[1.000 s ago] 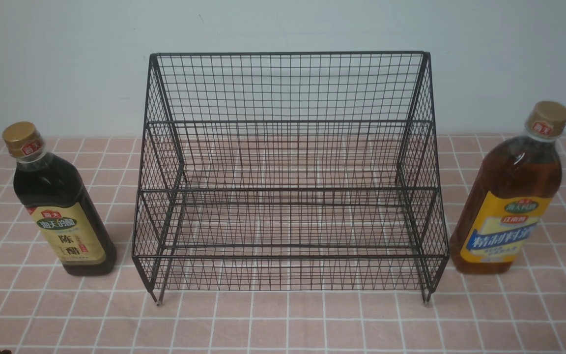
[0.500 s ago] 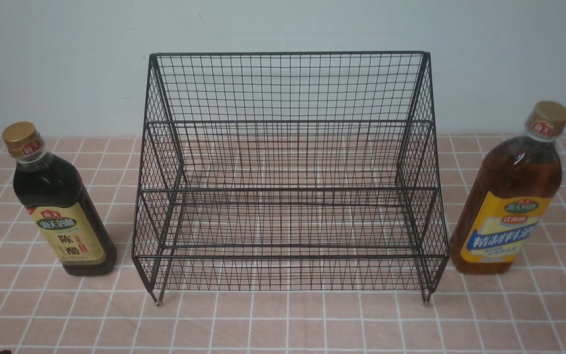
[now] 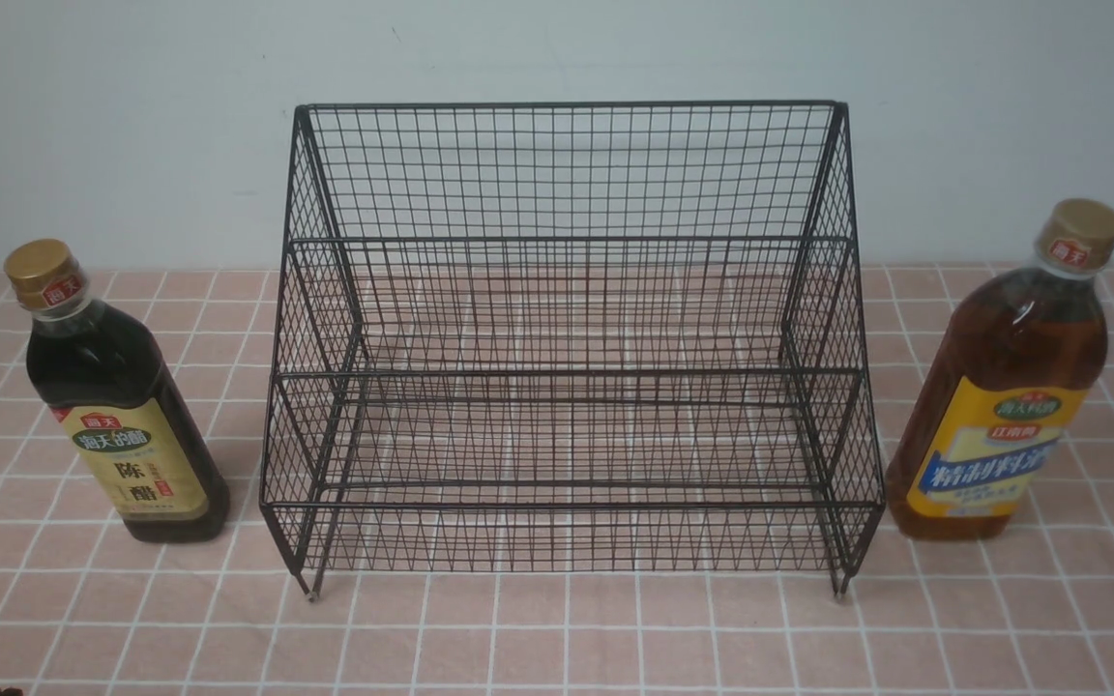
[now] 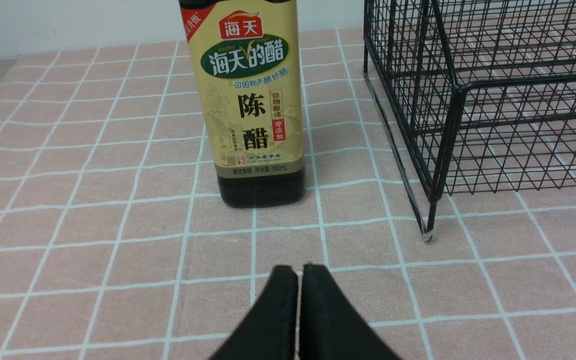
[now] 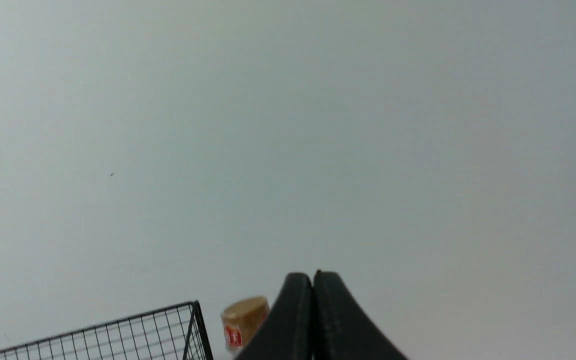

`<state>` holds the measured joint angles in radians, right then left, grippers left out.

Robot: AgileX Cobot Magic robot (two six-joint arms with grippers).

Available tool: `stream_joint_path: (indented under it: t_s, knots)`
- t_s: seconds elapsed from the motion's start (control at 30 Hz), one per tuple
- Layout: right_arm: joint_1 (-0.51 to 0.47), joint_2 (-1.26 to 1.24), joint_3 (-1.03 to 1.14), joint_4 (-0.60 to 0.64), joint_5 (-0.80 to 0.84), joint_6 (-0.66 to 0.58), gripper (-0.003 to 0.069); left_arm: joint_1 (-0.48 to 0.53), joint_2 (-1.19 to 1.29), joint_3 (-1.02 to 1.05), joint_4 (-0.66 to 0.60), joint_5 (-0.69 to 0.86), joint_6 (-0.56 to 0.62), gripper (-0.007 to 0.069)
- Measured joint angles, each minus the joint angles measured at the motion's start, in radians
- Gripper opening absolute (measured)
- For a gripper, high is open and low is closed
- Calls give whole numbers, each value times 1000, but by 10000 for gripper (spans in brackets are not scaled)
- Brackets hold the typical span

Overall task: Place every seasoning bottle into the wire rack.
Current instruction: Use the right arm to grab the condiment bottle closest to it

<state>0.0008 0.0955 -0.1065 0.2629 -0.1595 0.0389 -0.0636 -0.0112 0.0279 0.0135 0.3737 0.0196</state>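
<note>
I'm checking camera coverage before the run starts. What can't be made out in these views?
- Front view: neither the left gripper nor the right gripper is in frame.
- Left wrist view: the dark bottle loses its neck and cap to the frame edge.
- Right wrist view: only the cap of the amber bottle shows, the rest cut off by the frame edge. Only a corner of the wire rack shows.

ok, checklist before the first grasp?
1. dark bottle upright, left of wire rack: ok.
2. amber bottle upright, right of wire rack: ok.
3. both wire rack tiers free: ok.
4. left jaws facing dark bottle but shut: not ok.
5. right jaws shut, aimed at wall, not amber bottle: not ok.
6. caps tight: cannot tell.
</note>
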Motion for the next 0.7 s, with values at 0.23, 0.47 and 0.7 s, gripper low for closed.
stream_joint_path:
  t_s: [0.23, 0.47, 0.7]
  knots:
    - [0, 345, -168, -108, -2, 15, 50, 0, 0, 0, 0, 1, 0, -7]
    - [0, 637, -323, -202, -21, 77, 229, 0, 0, 0, 0, 1, 0, -7]
    - [52, 815, -465, -263, -29, 171, 451, 0, 0, 0, 0, 1, 0, -7]
